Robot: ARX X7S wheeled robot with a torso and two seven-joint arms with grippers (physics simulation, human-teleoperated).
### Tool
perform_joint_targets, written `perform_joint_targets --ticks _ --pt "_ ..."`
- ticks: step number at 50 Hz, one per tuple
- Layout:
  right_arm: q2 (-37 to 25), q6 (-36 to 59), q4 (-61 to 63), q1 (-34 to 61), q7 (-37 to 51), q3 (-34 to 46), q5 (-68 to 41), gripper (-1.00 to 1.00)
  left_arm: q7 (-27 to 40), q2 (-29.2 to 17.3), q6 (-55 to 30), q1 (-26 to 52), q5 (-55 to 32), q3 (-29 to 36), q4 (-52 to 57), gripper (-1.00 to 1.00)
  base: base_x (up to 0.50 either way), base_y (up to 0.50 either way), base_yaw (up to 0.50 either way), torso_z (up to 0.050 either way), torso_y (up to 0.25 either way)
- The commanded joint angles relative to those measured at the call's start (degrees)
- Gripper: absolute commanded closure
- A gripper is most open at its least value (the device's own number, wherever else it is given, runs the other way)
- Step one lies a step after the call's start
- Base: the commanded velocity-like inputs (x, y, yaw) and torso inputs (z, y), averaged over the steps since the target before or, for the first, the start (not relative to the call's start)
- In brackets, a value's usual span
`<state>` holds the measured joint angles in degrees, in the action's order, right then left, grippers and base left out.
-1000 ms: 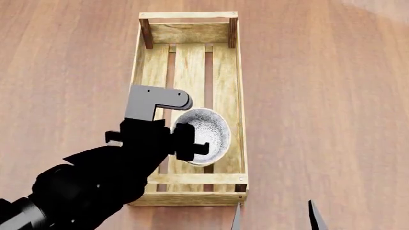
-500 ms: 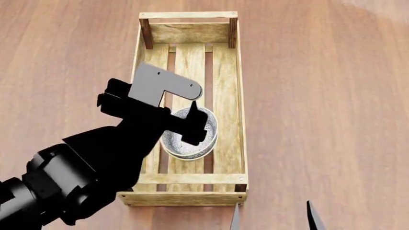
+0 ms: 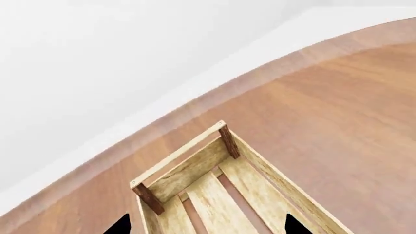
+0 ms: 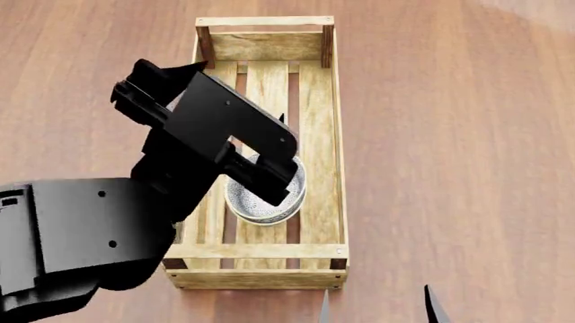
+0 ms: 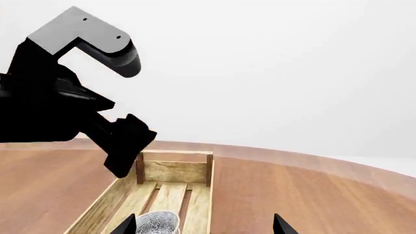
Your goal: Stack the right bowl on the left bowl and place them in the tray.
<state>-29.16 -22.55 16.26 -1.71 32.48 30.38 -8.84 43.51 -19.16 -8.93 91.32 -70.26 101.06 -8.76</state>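
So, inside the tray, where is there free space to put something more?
The far half of the tray is bare slats, between the end wall and the bowl. The near half is crowded: the bowl sits there, with the left gripper above it.

Probably simulated studio: wooden tabletop, blank backdrop.

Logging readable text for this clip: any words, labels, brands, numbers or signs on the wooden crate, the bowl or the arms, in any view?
None: no readable text in any view.
Long light-wood slatted tray: bare planks and dark corner posts, no print.
Speckled grey bowl inside the tray: only a fine speckle pattern, no lettering.
Black left gripper above the bowl: plain black surfaces, no marking.
Right gripper: only dark fingertips show, unmarked.
Brown wood-grain table: grain only.
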Motion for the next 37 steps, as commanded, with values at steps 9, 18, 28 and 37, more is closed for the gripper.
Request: perform_joint_targets --ticks 9,18,28,37 --pt "1.55 0.65 0.51 -0.11 -1.07 -0.51 2.02 -1.00 12.62 -15.42 -2.88 8.51 8.66 0.95 38.69 -1.00 0.00 0.00 0.00 0.000 0.000" --pt "1.56 0.92 0.55 -0.15 -0.82 -0.42 2.51 -1.00 17.17 -29.30 -0.95 6.36 19.65 4.07 51.90 -1.00 0.00 0.00 0.00 0.000 0.000" --pt "1.42 0.75 -0.17 -0.33 0.01 -1.15 2.76 -1.00 23.53 -43.94 14.11 -8.79 36.40 9.36 48.88 -1.00 0.00 0.00 0.00 0.000 0.000" --pt "-0.08 -0.53 0.35 -0.98 3.31 -5.90 1.54 -1.00 36.08 -46.25 14.86 -16.82 45.98 10.94 44.59 -1.00 0.00 0.00 0.00 0.000 0.000"
